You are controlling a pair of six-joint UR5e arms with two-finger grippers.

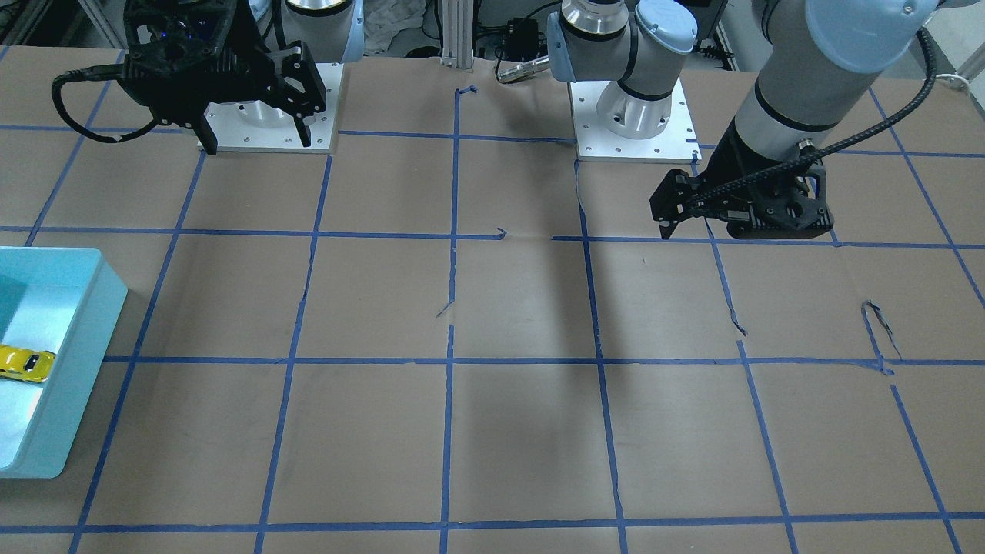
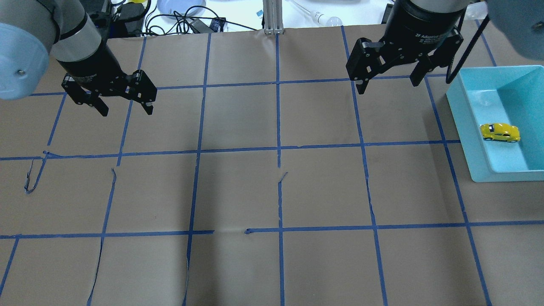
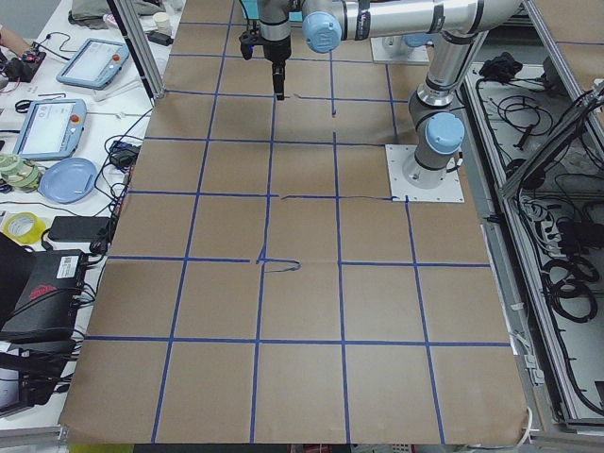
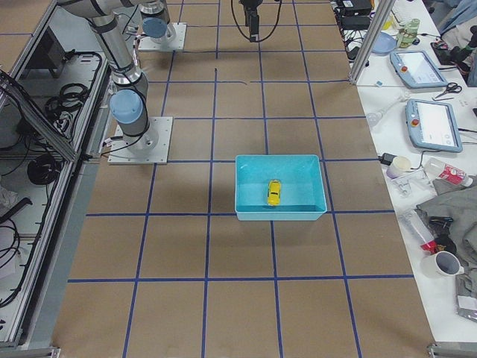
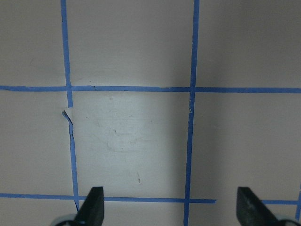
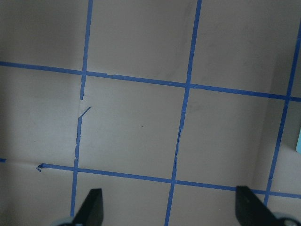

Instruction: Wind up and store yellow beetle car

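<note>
The yellow beetle car (image 2: 500, 132) lies inside a light blue bin (image 2: 461, 127) on the right part of the table. It also shows in the front view (image 1: 25, 363) and in the right side view (image 4: 273, 192). My right gripper (image 2: 387, 86) is open and empty. It hangs above the table, left of the bin's far corner and apart from it; it also shows in the front view (image 1: 258, 142). My left gripper (image 2: 126, 112) is open and empty over the far left of the table. Both wrist views show only spread fingertips (image 5: 94, 203) (image 6: 92, 205) over bare paper.
The table is covered in brown paper with a blue tape grid (image 2: 278, 148), torn loose in places. The bin (image 1: 108, 308) stands well in from the table's edge. Both arm bases (image 1: 635, 123) are bolted to the table. Cables and clutter lie beyond the far edge.
</note>
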